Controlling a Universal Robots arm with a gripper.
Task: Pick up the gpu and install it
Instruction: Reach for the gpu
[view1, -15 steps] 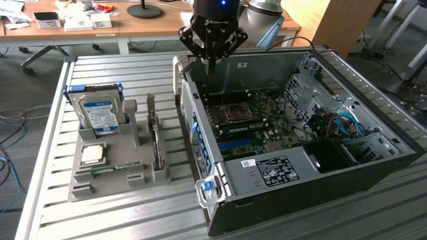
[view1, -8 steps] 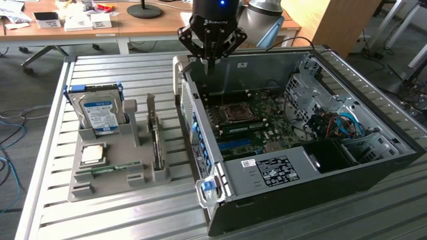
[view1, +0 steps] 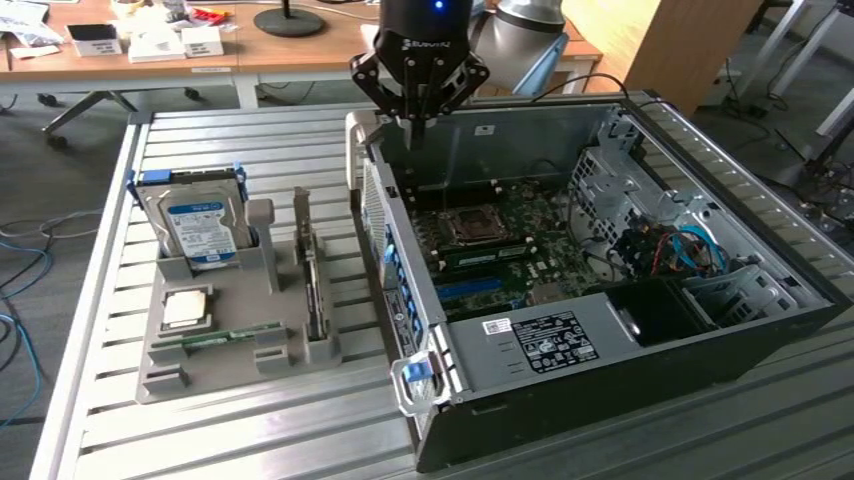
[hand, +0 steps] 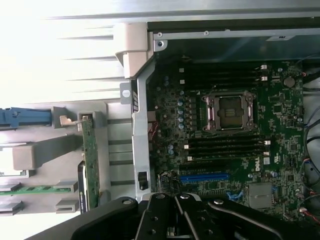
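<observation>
So the gripper (view1: 416, 127) hangs over the open computer case (view1: 747, 330), right above the far end of the case wall that faces the grey holder tray (view1: 220, 375). Its fingers are pinched together with nothing between them. The gpu (view1: 310, 275) isn't in the case. It stands on edge in a slot of that tray, on the side nearest the case, thin edge up. In the wrist view the gpu (hand: 90, 150) is edge-on, a green strip with a silver bracket (hand: 70, 120) at one end, just beside the case wall. The gripper (hand: 176, 207) shows there as black linkage over the motherboard (hand: 280, 150). The same tray also holds a hard drive (view1: 200, 228) with a blue label, standing upright toward the exterior view's left. There's a processor chip (view1: 184, 308) lying flat nearer the camera, and a green memory stick (view1: 214, 340) sitting just in front of that. Inside the case the motherboard (view1: 521, 240) lies flat with the processor socket (view1: 474, 228) in plain sight and a blue slot (view1: 474, 292) below it. A bundle of blue and red cables (view1: 674, 250) sits toward the exterior view's right. Everything sits on a table of metal slats (view1: 240, 150). Gripper and gpu are well apart, nothing touching the card.
</observation>
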